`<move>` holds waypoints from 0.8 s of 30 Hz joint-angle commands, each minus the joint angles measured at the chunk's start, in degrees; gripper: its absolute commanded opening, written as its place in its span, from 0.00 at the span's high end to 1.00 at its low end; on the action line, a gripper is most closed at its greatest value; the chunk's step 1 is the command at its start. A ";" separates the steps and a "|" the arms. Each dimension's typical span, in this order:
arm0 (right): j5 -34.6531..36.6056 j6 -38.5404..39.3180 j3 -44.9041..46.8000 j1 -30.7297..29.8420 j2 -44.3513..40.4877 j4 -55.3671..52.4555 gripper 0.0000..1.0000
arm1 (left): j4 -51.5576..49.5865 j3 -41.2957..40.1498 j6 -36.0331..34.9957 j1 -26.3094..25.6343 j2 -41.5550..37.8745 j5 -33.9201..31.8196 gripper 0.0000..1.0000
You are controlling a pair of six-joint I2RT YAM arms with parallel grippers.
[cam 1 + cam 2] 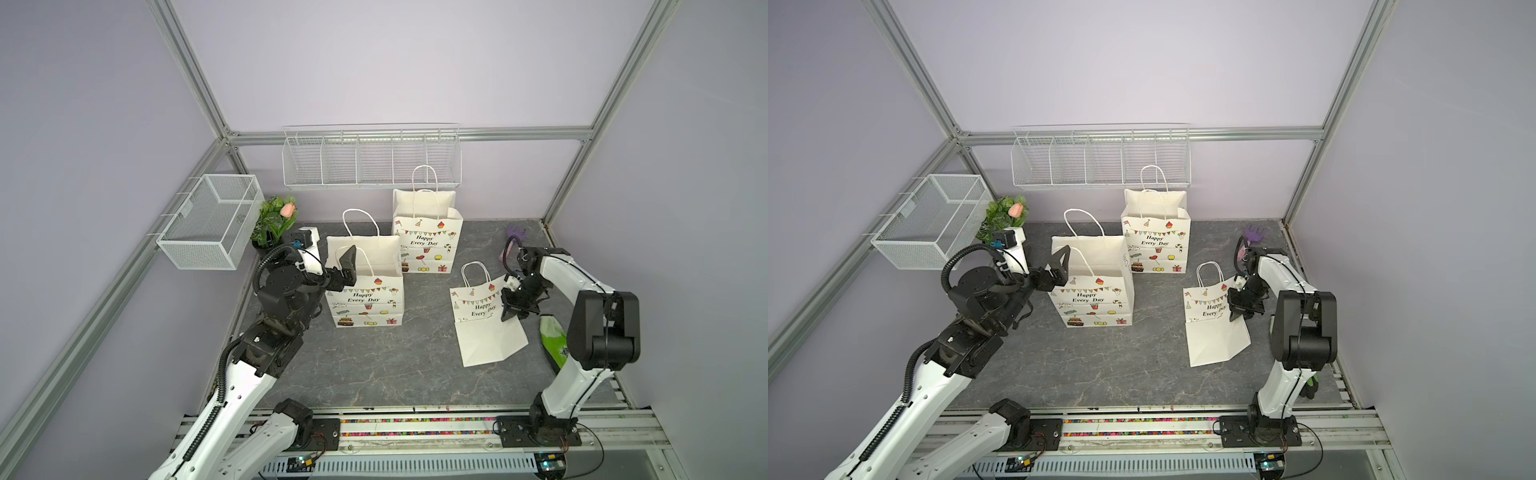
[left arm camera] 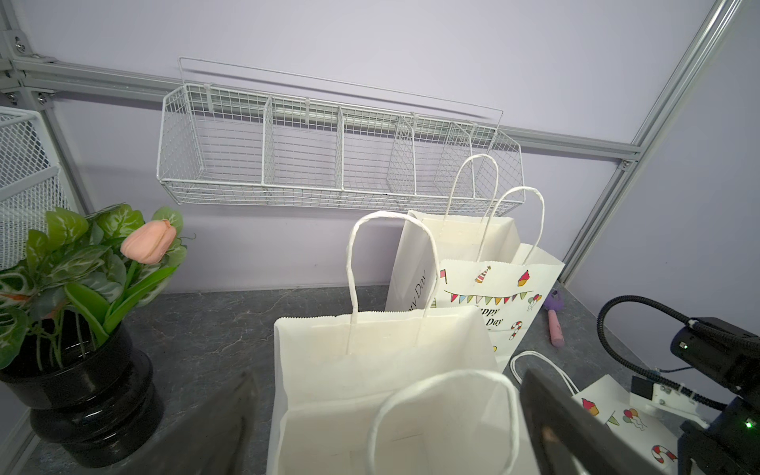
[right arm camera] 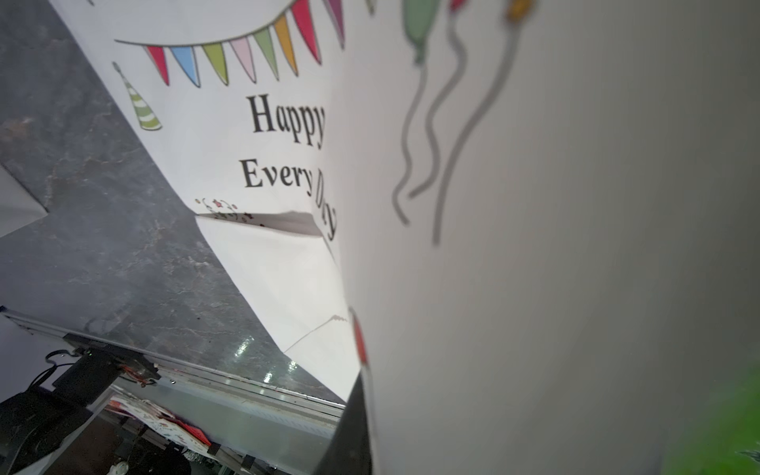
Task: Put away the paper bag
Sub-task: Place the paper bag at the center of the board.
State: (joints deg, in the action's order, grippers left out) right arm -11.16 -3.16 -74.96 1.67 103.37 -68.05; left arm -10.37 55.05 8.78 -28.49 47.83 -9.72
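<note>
The flattened white paper bag is lying on the grey bench, in front of the white wire wall basket, with the right gripper pointing down at its edge; pinching or not, I cannot tell. The left gripper is hovering, jaws spread wide, over a standing printed bag. A good pinch is taking both layers deep, keeping the fold flat.
</note>
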 commanded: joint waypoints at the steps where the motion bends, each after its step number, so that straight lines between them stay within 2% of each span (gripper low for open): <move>1: 5.12 0.27 -1.19 1.87 2.20 -0.45 0.85 | 0.62 -0.55 0.45 0.29 -0.78 -0.91 0.00; 3: 5.36 0.34 -1.57 3.34 3.44 -0.24 0.81 | 0.62 -0.63 0.38 0.33 -0.80 -0.97 0.00; 9: 6.34 0.52 -2.87 6.80 4.84 -0.33 0.50 | 0.48 -0.64 0.24 0.35 -1.12 -1.08 0.00; 14: 6.69 0.37 -3.83 10.25 3.62 0.25 0.45 | 0.61 -0.81 0.28 0.33 -1.33 -1.14 0.00; 18: 8.15 0.11 -6.17 10.64 2.93 1.27 0.44 | 0.60 -0.79 0.28 0.36 -1.41 -1.08 0.00; 24: 11.63 -0.01 -8.30 9.93 1.25 2.12 0.33 | 0.26 -1.03 0.17 0.36 -1.85 -1.97 0.00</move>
State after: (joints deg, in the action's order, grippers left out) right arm -2.02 -2.98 -81.93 11.88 107.74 -66.24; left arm -10.37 54.94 8.75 -28.49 46.92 -10.41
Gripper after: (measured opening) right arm 0.662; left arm 0.997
